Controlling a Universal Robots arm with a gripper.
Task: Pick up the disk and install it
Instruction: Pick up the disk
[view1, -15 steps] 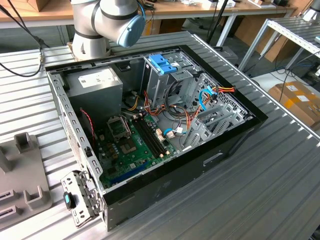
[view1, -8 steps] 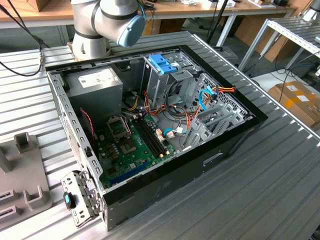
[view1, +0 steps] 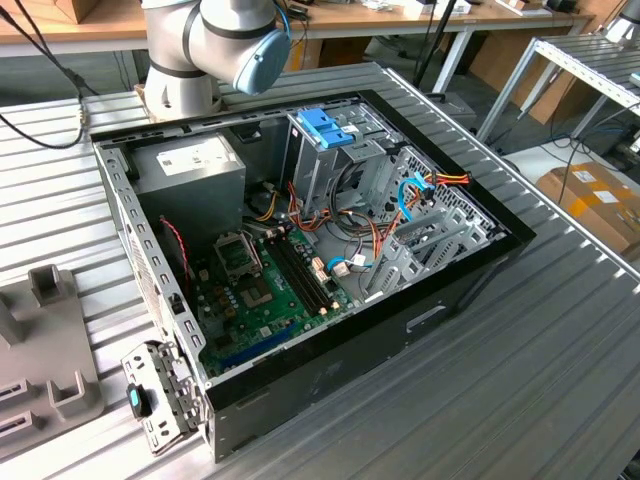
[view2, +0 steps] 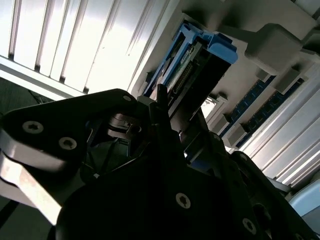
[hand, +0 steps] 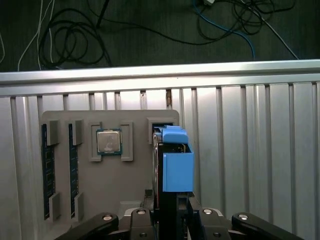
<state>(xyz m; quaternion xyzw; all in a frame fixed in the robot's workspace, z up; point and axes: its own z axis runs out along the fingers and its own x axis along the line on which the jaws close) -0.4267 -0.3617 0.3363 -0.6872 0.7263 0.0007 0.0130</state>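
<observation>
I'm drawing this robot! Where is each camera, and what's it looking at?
Exterior view: off the arm, looking down into the open computer case; arm shows.
First wrist view: on the wrist, facing grey tray and disk; gripper shows.
Second wrist view: on the wrist, looking past the gripper.
Both wrist views share the disk.

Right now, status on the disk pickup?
Gripper at the disk's near end. Disk upright on edge in grey tray slot, not in the case. Chip in next pocket, apart; nothing across the disk.
</observation>
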